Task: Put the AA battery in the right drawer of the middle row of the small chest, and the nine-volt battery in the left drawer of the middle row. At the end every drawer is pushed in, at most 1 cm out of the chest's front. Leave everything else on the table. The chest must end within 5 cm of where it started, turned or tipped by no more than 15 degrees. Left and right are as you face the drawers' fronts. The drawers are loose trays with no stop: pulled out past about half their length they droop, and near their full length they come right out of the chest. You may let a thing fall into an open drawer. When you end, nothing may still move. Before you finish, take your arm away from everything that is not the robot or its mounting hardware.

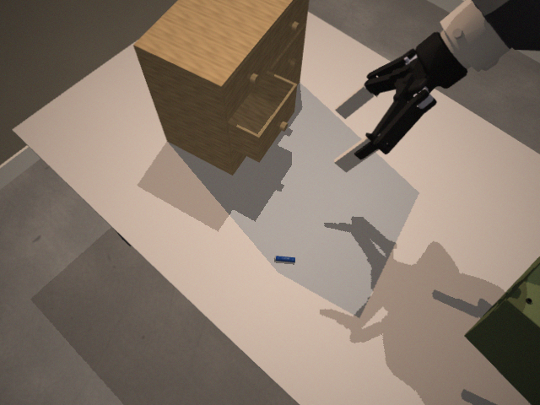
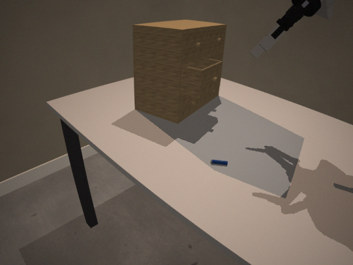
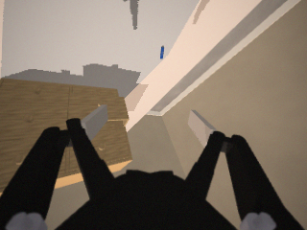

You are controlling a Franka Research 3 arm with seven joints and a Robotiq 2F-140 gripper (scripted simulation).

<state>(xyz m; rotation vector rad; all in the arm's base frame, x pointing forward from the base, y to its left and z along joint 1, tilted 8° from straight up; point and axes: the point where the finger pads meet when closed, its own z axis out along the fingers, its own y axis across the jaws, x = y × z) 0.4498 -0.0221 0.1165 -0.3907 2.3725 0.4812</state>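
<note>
- The tall brown wooden chest (image 1: 204, 39) stands at the far end of the pale table (image 1: 457, 183). One middle-row drawer (image 1: 261, 110) is pulled out; I see nothing in it.
- The black gripper (image 1: 351, 131) hangs high to the right of the chest, jaws spread wide, holding nothing.
- The small blue AA battery (image 1: 284, 259) lies on the table, well apart from the chest, so that job is not done.
- No view shows the nine-volt battery.
- Only the top view shows a green box (image 1: 515, 331) at the near right.

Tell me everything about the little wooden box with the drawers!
The small chest looks like light brown wood with a paler top. It stands upright on the white table, near the far corner. Its front has small round knobs. One middle-row drawer is pulled partway out and looks empty; the others sit pushed in. The open gripper hangs nearby, not touching it.
</note>
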